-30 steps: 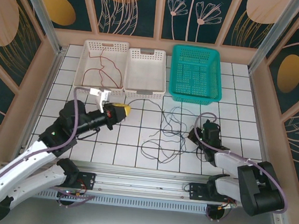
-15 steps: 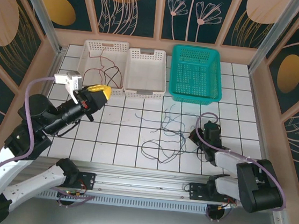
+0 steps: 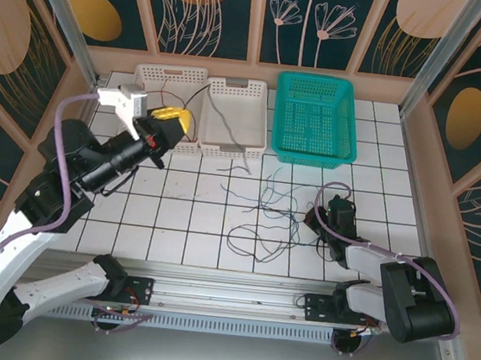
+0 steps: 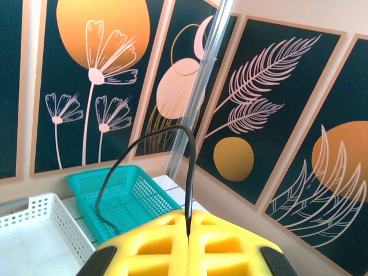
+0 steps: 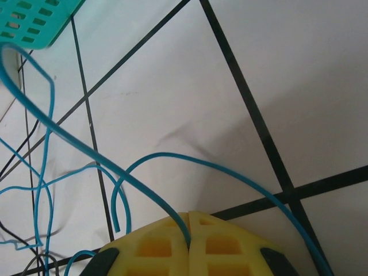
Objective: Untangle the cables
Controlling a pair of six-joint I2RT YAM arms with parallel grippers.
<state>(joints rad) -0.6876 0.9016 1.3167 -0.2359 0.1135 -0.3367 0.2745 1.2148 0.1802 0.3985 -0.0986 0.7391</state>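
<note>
My left gripper (image 3: 168, 118) is raised over the left white basket (image 3: 152, 74) with its yellow jaws shut on a black cable (image 4: 190, 167). That black cable (image 3: 229, 131) arcs up from the left gripper (image 4: 188, 217), crosses the middle white basket (image 3: 235, 151) and ends just in front of it, clear of the loose tangle of black and blue cables (image 3: 267, 213) on the tiles. My right gripper (image 3: 327, 218) lies low at the tangle's right side. The right gripper (image 5: 190, 217) is shut on a blue cable (image 5: 86, 155). A red cable (image 3: 192, 131) lies in the left basket, mostly hidden behind the left gripper.
A teal basket (image 3: 308, 159) stands at the back right, beside the middle white one; the left wrist view has the teal basket (image 4: 123, 195) and a white basket (image 4: 34, 230) below the gripper. Patterned walls close the white tiled floor (image 3: 396, 189) on three sides.
My left arm has risen and swung back and left from the tiles to the left basket, drawing the black cable out of the tangle and over the middle basket. The right arm has stayed still.
</note>
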